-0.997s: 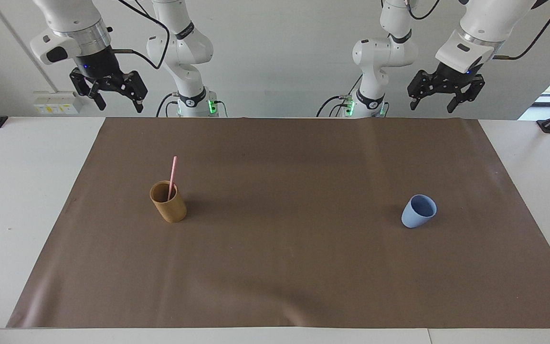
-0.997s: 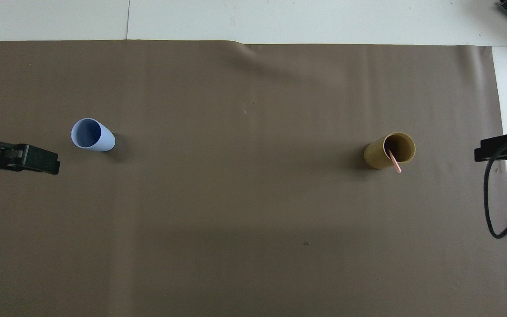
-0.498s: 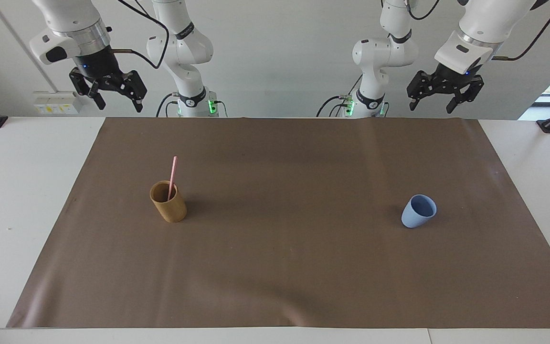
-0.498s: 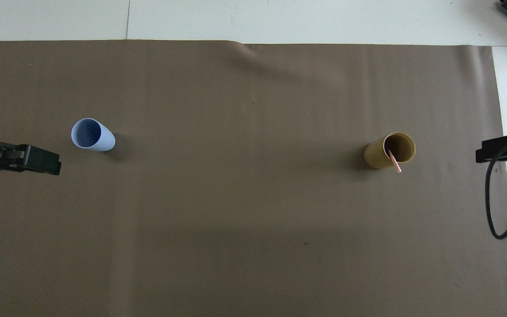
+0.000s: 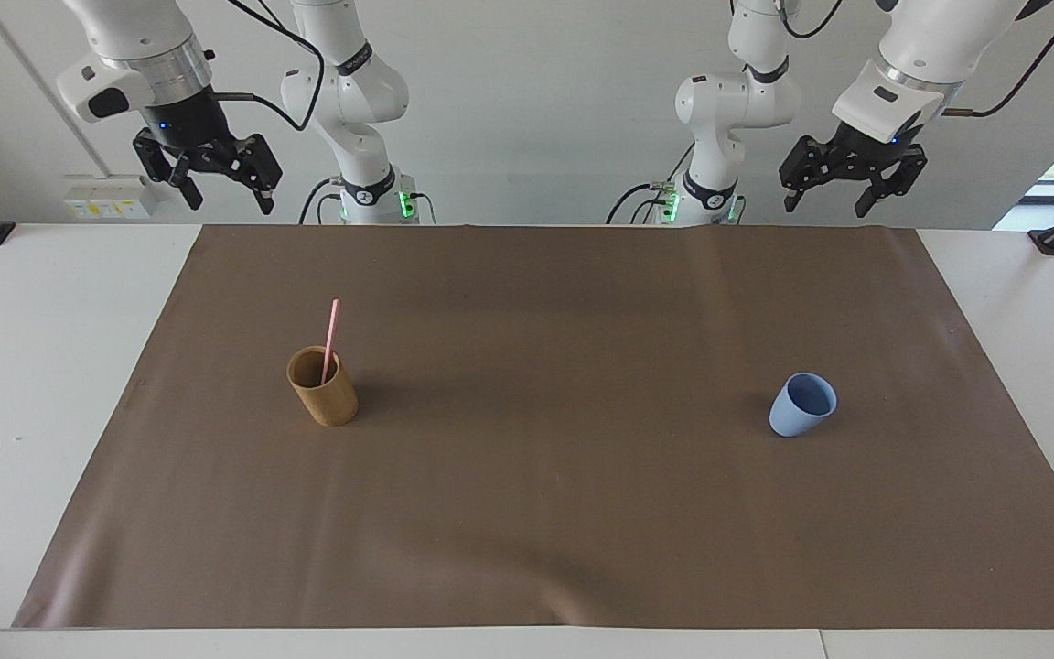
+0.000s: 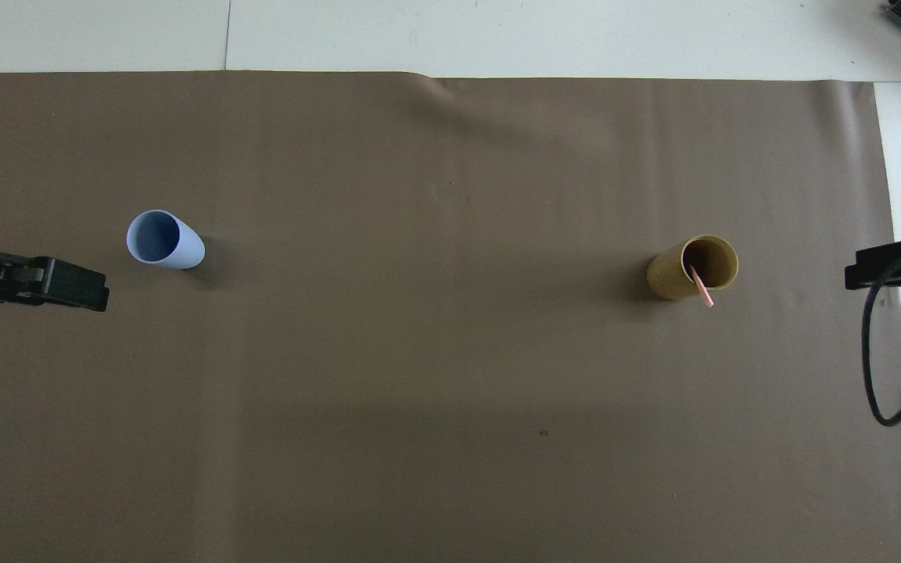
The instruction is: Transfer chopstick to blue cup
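The pink chopstick (image 5: 332,331) (image 6: 703,289) stands tilted inside a tan-brown cup (image 5: 327,403) (image 6: 671,275) toward the right arm's end of the table. The blue cup (image 5: 801,406) (image 6: 166,241) stands upright and holds nothing, toward the left arm's end. My right gripper (image 5: 227,199) hangs open high over the mat's edge by its base, well apart from the tan cup. High over the mat's edge at its own end, my left gripper (image 5: 826,205) is open too, with nothing in it.
A brown mat (image 5: 527,513) (image 6: 435,352) covers most of the white table (image 5: 42,366). Only the two cups stand on it, wide apart. A black cable (image 6: 877,367) loops down beside the right gripper.
Both grippers have stayed in place and stay open. The cups and the chopstick have not moved.
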Controlling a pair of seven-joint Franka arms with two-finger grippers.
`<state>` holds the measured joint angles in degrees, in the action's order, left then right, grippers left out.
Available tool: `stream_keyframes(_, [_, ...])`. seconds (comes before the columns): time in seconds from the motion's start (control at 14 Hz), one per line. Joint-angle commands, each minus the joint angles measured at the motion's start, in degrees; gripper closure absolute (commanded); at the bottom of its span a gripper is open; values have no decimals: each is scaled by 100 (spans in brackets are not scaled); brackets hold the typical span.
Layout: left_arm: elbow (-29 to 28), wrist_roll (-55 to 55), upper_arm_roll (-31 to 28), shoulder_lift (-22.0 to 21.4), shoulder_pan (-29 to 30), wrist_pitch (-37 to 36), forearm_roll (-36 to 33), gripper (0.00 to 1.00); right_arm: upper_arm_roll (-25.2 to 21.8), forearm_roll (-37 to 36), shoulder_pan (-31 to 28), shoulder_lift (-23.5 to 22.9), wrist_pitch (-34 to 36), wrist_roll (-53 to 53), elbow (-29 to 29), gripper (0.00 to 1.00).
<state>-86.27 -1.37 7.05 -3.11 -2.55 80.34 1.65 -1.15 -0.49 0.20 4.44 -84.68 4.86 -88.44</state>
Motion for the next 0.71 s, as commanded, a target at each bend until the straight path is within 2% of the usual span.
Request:
stream_keyframes(0.0, [-145, 40, 33, -111, 62, 140, -15, 0, 45, -39, -73, 110, 48, -152, -95, 0])
stream_keyframes(0.64, [-197, 93, 33, -102, 62, 588, -15, 0, 45, -39, -73, 110, 40, -152, -95, 0])
